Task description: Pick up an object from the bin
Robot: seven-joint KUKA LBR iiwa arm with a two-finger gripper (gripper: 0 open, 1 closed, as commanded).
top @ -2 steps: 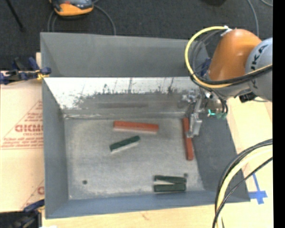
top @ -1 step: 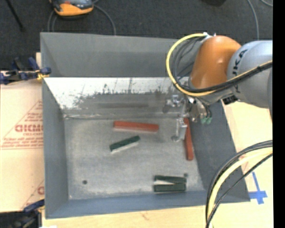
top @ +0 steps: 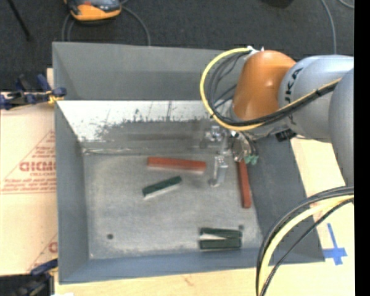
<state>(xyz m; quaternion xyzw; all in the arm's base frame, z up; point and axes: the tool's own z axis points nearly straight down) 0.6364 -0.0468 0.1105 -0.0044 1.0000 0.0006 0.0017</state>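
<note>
My gripper (top: 218,172) hangs low over the right half of the bin floor, just off the right end of a red-brown flat stick (top: 176,163) that lies crosswise. A second red-brown stick (top: 244,184) lies lengthwise just to the gripper's right, its upper end under the wrist. A dark green stick with a pale edge (top: 161,186) lies tilted to the lower left of the gripper. I see nothing held in the gripper.
A dark green block (top: 221,238) lies near the bin's front wall, below the gripper. The arm with its orange cover and cables reaches in over the bin's right rim. Bare floor spreads to the left and front left.
</note>
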